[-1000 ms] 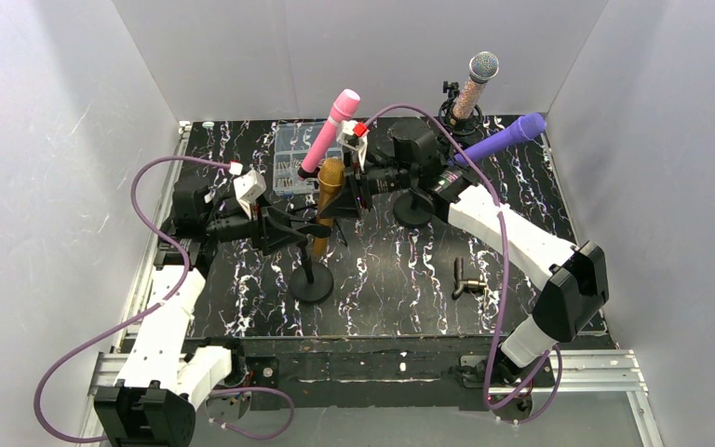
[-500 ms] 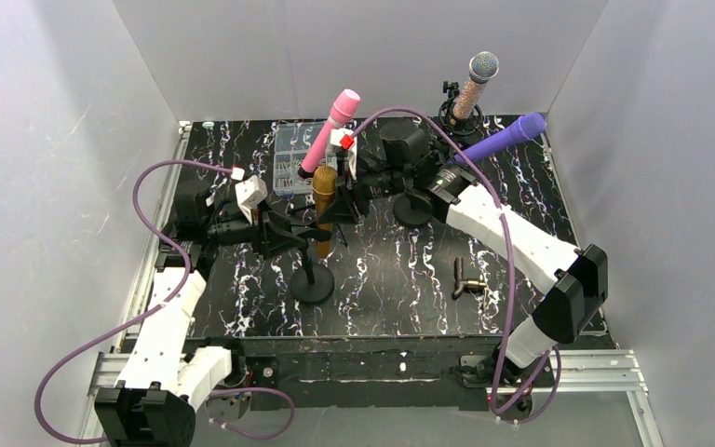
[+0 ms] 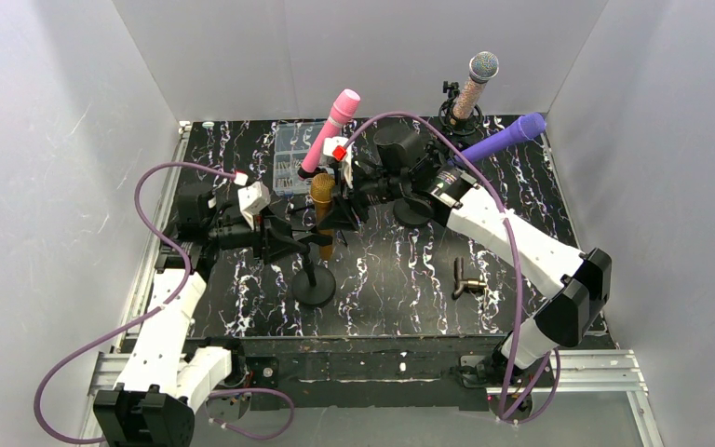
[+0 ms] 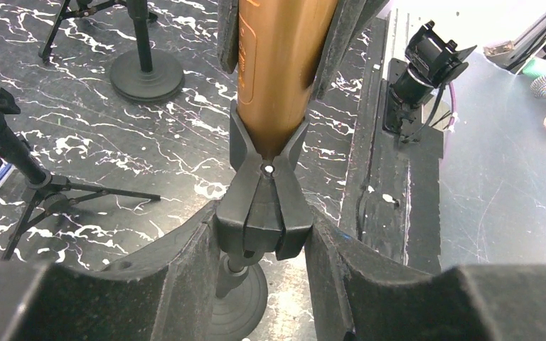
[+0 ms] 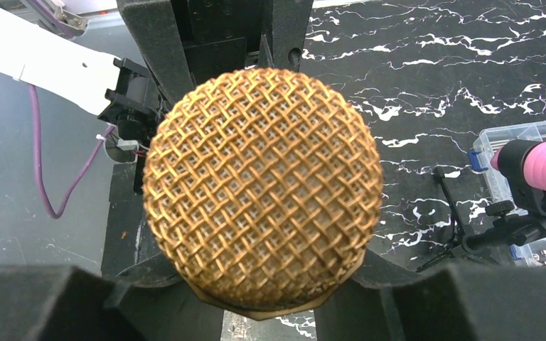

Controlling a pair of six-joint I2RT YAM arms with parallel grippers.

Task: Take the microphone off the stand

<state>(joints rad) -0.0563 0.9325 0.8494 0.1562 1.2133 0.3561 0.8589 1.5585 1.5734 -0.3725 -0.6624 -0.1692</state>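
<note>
A gold microphone [image 3: 323, 212] stands nearly upright with its lower end in the black clip [image 4: 264, 206] of a round-based stand [image 3: 312, 282]. My left gripper [image 3: 295, 238] reaches in from the left and is shut on that clip, one finger on each side. In the left wrist view the gold body [image 4: 281, 71] rises out of the clip's fork above my left gripper [image 4: 263, 245]. My right gripper [image 3: 337, 212] comes from the right and is shut on the microphone's body just below the mesh head [image 5: 263, 188]. In the right wrist view the head hides the body between the fingers of my right gripper [image 5: 270, 302].
A pink microphone [image 3: 333, 126], a purple one [image 3: 500, 140] and a silver-headed one [image 3: 477, 84] sit on stands at the back. A clear parts box [image 3: 291, 156] lies behind the gold one. A loose black clip [image 3: 467, 277] lies at the right front. White walls enclose three sides.
My right gripper and the gold microphone's head have shifted left and slightly toward the front. The left gripper keeps its hold on the clip and has moved a little with it.
</note>
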